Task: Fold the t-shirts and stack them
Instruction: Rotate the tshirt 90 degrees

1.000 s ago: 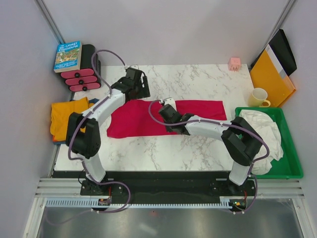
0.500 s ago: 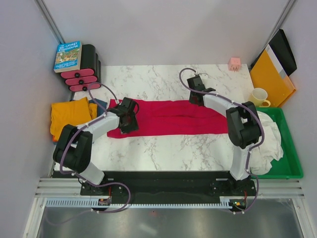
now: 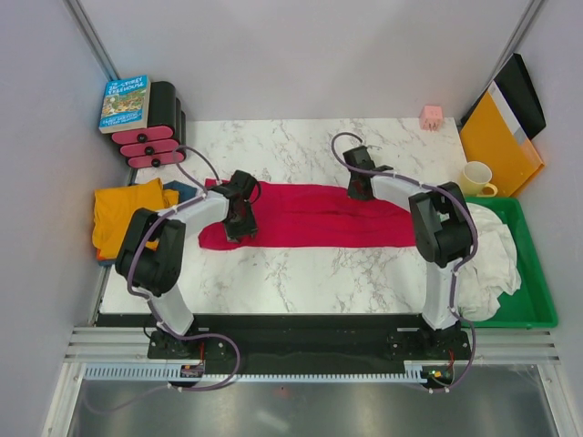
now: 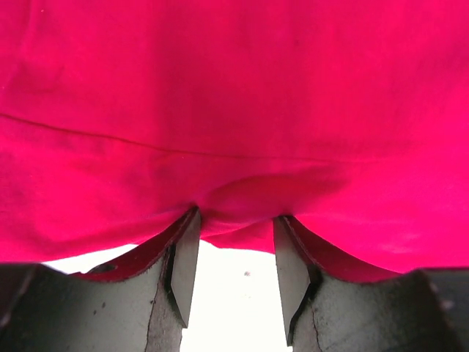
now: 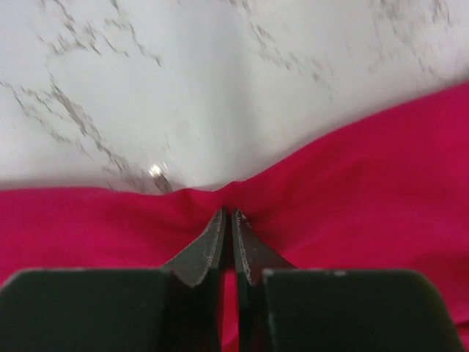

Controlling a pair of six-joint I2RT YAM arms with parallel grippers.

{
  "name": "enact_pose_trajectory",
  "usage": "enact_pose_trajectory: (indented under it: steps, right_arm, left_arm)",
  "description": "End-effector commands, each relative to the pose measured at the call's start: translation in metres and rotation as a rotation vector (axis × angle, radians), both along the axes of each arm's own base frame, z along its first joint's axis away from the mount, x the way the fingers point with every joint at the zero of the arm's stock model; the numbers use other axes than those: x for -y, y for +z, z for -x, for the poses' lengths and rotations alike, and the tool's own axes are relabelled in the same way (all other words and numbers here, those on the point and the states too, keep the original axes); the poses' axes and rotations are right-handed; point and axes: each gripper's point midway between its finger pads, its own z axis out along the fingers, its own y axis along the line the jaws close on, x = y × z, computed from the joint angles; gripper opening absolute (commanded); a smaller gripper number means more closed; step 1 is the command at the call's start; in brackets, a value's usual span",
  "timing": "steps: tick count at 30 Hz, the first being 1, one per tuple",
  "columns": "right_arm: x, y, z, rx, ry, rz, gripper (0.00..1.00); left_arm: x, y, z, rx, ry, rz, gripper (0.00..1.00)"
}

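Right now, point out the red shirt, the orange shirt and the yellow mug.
red shirt [image 3: 310, 218]: top view, middle of the spread cloth.
orange shirt [image 3: 118, 214]: top view, middle of the folded pile.
yellow mug [image 3: 474, 182]: top view, outer wall just below the rim.

There are three t-shirts: one red t-shirt [image 3: 310, 214], one orange t-shirt [image 3: 123, 214] and one dark blue t-shirt [image 3: 180, 190], of which only a corner shows. There are two claws, the left claw [image 4: 234, 227] and the right claw [image 5: 228, 216]. I count also one book [image 3: 125, 103], one black drawer unit with three pink fronts [image 3: 150, 146], one pink cube [image 3: 431, 116], one yellow mug [image 3: 475, 178], one orange-yellow folder [image 3: 496, 137], one green tray [image 3: 539, 300] and one white cloth [image 3: 478, 237].
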Motion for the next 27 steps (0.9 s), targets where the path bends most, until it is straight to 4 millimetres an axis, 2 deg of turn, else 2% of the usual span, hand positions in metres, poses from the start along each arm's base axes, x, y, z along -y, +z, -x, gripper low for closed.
enact_pose_trajectory:
  steps: [1,2,3,4,5,6,7,8,9,11,12,13,15,16,17,19,20,21,22,25,26,27]
  right_arm:
    - [0.013,-0.023,0.067,-0.164,-0.026,-0.019,0.13]
    - [0.015,-0.023,0.073,-0.169,-0.029,-0.019,0.13]
    - [0.017,-0.016,0.080,-0.162,-0.037,-0.028,0.13]
    - [0.020,-0.023,0.095,-0.190,-0.044,-0.032,0.12]
    - [0.020,-0.022,0.101,-0.196,-0.045,-0.041,0.12]
    - [0.024,-0.021,0.115,-0.208,-0.049,-0.044,0.12]
    - [0.022,-0.019,0.122,-0.210,-0.049,-0.055,0.12]
    - [0.021,-0.018,0.128,-0.213,-0.044,-0.061,0.12]
    - [0.023,-0.015,0.140,-0.220,-0.042,-0.060,0.13]
    - [0.011,-0.008,0.155,-0.211,-0.013,-0.081,0.12]
    - [0.010,-0.014,0.168,-0.235,-0.004,-0.077,0.12]
    - [-0.001,-0.014,0.178,-0.241,0.021,-0.080,0.12]
    - [-0.015,-0.016,0.200,-0.264,0.071,-0.086,0.12]
    - [-0.020,-0.017,0.206,-0.267,0.070,-0.097,0.12]
    - [-0.026,-0.016,0.211,-0.269,0.081,-0.106,0.13]
    - [-0.043,-0.019,0.228,-0.297,0.132,-0.131,0.12]
    - [-0.050,-0.020,0.233,-0.308,0.146,-0.144,0.12]
    - [-0.061,-0.021,0.240,-0.318,0.182,-0.150,0.12]
    - [-0.067,-0.020,0.244,-0.324,0.201,-0.159,0.12]
    - [-0.073,-0.013,0.242,-0.303,0.223,-0.152,0.13]
    - [-0.070,0.000,0.232,-0.253,0.208,-0.130,0.13]
    - [-0.067,0.009,0.224,-0.217,0.208,-0.114,0.14]
  left_arm:
    - [0.001,-0.009,-0.034,-0.020,0.045,0.040,0.52]
    - [0.004,-0.001,-0.051,0.005,0.038,0.048,0.52]
    - [0.001,-0.001,-0.055,-0.010,0.039,0.038,0.52]
    - [0.000,-0.013,-0.060,-0.043,0.029,0.019,0.52]
    - [0.003,-0.002,-0.080,-0.007,0.028,0.020,0.53]
    - [0.002,-0.004,-0.084,-0.028,0.022,0.008,0.53]
    - [0.002,-0.016,-0.089,-0.060,0.007,-0.011,0.53]
    - [0.009,-0.005,-0.112,-0.018,0.000,-0.001,0.54]
    - [0.012,-0.004,-0.120,-0.016,-0.007,0.001,0.54]
    - [0.025,-0.002,-0.145,-0.002,-0.035,0.025,0.54]
    - [0.028,0.000,-0.154,0.003,-0.043,0.033,0.54]
    - [0.036,0.001,-0.169,0.014,-0.066,0.045,0.54]
    - [0.044,0.001,-0.182,0.021,-0.108,0.048,0.55]
    - [0.053,0.017,-0.196,0.060,-0.126,0.072,0.55]
    - [0.057,0.003,-0.199,0.040,-0.136,0.074,0.56]
    - [0.071,0.015,-0.214,0.082,-0.171,0.132,0.56]
    - [0.075,0.007,-0.216,0.073,-0.180,0.144,0.56]
    - [0.078,0.009,-0.220,0.083,-0.189,0.157,0.58]
    - [0.086,0.017,-0.228,0.112,-0.208,0.192,0.58]
    - [0.091,0.020,-0.237,0.144,-0.224,0.206,0.61]
    - [0.089,0.023,-0.240,0.158,-0.221,0.194,0.61]
    - [0.086,0.039,-0.244,0.193,-0.209,0.180,0.63]
